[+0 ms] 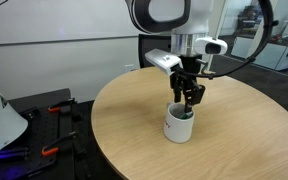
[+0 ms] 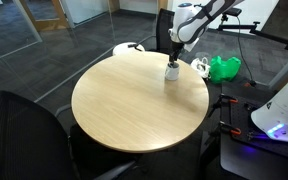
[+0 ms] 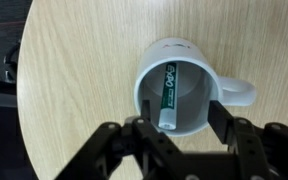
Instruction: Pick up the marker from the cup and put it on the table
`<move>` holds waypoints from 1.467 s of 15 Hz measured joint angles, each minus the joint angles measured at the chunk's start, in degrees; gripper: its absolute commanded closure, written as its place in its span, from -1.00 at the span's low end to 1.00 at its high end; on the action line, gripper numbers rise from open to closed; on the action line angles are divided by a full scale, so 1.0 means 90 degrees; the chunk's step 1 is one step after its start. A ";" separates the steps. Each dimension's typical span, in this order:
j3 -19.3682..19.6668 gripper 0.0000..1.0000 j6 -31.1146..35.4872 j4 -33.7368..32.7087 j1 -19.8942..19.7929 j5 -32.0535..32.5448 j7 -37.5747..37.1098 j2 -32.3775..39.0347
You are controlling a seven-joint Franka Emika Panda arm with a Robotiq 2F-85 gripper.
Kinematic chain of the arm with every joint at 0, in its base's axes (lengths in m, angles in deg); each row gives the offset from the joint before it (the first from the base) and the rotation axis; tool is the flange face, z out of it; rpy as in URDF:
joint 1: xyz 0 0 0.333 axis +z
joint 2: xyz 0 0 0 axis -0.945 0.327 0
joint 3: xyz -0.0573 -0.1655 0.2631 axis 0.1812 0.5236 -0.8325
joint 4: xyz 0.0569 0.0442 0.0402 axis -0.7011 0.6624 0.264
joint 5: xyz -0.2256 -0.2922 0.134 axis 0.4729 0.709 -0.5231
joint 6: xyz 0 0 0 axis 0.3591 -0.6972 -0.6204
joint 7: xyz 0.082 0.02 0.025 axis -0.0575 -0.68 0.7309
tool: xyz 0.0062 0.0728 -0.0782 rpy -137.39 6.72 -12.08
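Hovering over the round tan table point(image 1: 246, 128), dark floor point(image 2: 44, 70) all around, my claw point(image 3: 182, 128) spread over the white cup point(image 3: 184, 47), green marker point(image 3: 168, 92) leaning inside.

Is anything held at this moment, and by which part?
Nothing is held yet: the open fingers straddle the marker's near end inside the cup.

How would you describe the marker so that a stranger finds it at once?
Look at the round tan table; one white cup with a handle stands on it, below the end effector. The marker leans inside this cup: a green stick with white lettering, the only thing in it.
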 measured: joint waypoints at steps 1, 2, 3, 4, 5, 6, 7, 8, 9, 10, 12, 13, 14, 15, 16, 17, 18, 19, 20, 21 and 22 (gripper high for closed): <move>-0.0004 -0.21 -0.0005 -0.0011 -0.0028 -0.0002 0.0025 0.0028; -0.0009 -0.20 -0.0013 -0.0028 -0.0056 -0.0007 0.0065 0.0057; -0.0020 -0.15 -0.0023 -0.0042 -0.0089 -0.0022 0.0117 0.0081; -0.0040 -0.16 -0.0034 -0.0057 -0.0119 -0.0038 0.0138 0.0105; -0.0065 -0.12 -0.0038 -0.0067 -0.0146 -0.0055 0.0151 0.0126; -0.0098 -0.12 -0.0041 -0.0076 -0.0173 -0.0079 0.0169 0.0143; -0.0132 -0.07 -0.0042 -0.0082 -0.0194 -0.0116 0.0227 0.0155; -0.0160 -0.06 -0.0045 -0.0086 -0.0208 -0.0135 0.0251 0.0162; -0.0179 -0.07 -0.0048 -0.0090 -0.0213 -0.0143 0.0258 0.0167; -0.0196 -0.06 -0.0058 -0.0097 -0.0214 -0.0146 0.0259 0.0172; -0.0226 -0.06 -0.0085 -0.0118 -0.0225 -0.0147 0.0259 0.0184; -0.0237 -0.04 -0.0091 -0.0125 -0.0233 -0.0147 0.0259 0.0192; -0.0242 -0.03 -0.0096 -0.0135 -0.0241 -0.0147 0.0259 0.0202; -0.0245 -0.03 -0.0106 -0.0146 -0.0247 -0.0147 0.0259 0.0213; -0.0246 -0.02 -0.0120 -0.0157 -0.0254 -0.0147 0.0259 0.0224; -0.0247 -0.02 -0.0128 -0.0166 -0.0260 -0.0147 0.0259 0.0235; -0.0247 0.01 -0.0136 -0.0178 -0.0263 -0.0147 0.0259 0.0248; -0.0247 0.00 -0.0151 -0.0196 -0.0265 -0.0147 0.0259 0.0264; -0.0247 0.04 -0.0163 -0.0219 -0.0265 -0.0147 0.0259 0.0284; -0.0247 0.05 -0.0172 -0.0243 -0.0265 -0.0147 0.0259 0.0309; -0.0247 0.05 -0.0179 -0.0265 -0.0266 -0.0147 0.0259 0.0336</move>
